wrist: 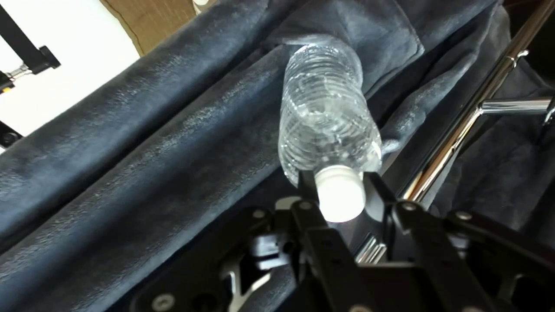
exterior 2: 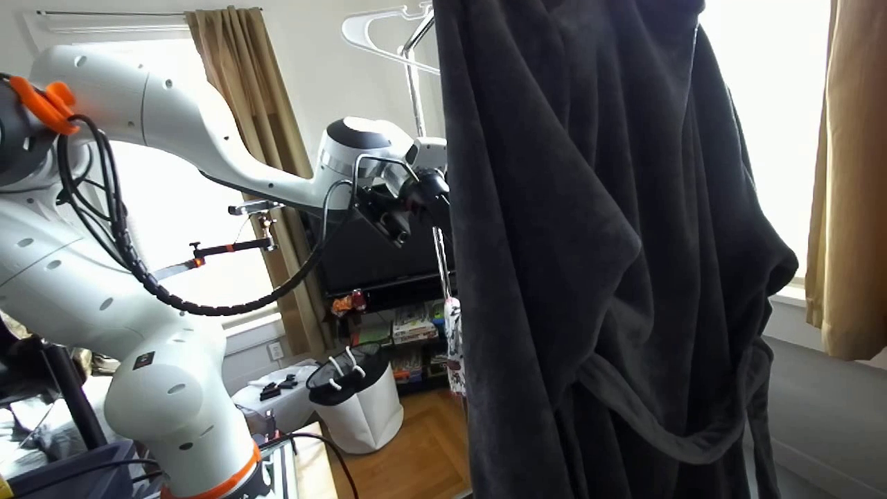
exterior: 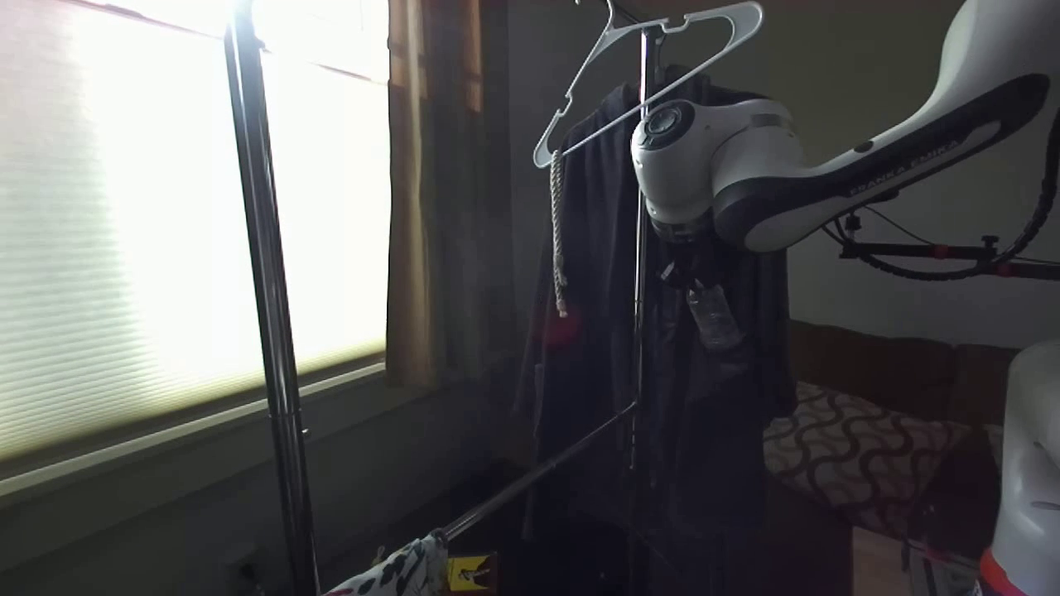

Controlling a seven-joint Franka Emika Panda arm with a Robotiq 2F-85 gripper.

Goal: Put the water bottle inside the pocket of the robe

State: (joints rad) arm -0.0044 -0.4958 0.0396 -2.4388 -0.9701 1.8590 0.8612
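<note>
tool [wrist: 340, 187] clamped on water btl [wrist: 327, 117] top | body below tool, tilted | base at robe [wrist: 151, 147], contact unclr

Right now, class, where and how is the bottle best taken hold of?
Best, I'd judge, by the cap, from above, jaws either side, as the gripper has it. The bottle hangs tilted, cap end up; the cap is narrower than the rest, and the base, apparently against the robe, should be left free.
</note>
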